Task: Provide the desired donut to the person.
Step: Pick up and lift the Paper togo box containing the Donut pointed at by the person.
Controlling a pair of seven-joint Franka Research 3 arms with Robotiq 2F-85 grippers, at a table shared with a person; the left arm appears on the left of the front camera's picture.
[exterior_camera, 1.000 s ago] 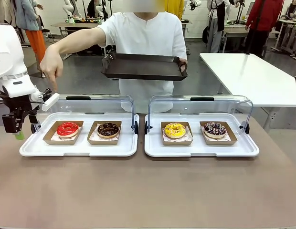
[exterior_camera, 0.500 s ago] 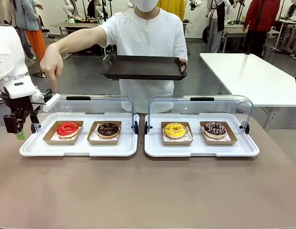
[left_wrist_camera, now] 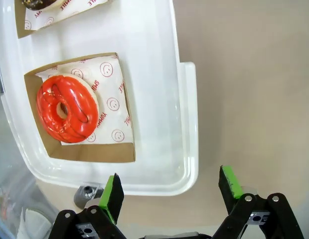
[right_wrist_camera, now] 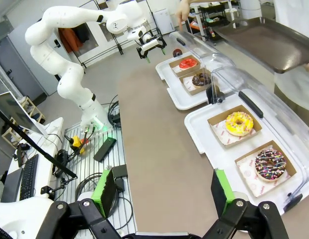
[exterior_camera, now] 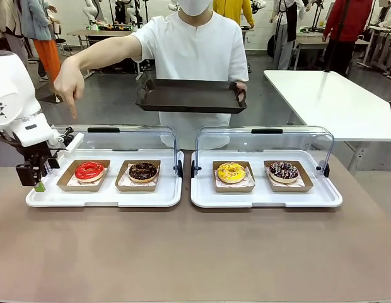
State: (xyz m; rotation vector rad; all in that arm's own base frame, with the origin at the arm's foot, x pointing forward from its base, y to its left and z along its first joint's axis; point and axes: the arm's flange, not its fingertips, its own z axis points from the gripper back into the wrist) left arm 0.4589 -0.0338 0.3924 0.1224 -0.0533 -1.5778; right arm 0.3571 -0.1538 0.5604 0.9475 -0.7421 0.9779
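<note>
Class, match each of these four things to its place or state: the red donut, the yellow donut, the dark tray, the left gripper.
Things:
1. red donut
2. yellow donut
3. dark tray
4. left gripper

Places or states:
A. held up by the person
B. in the right white tray
C. in the left white tray
D. fingers open, holding nothing

Pairs: 1-C, 2-B, 3-A, 4-D.

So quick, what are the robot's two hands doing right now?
Left hand: open, holding nothing.
Right hand: open, holding nothing.
</note>
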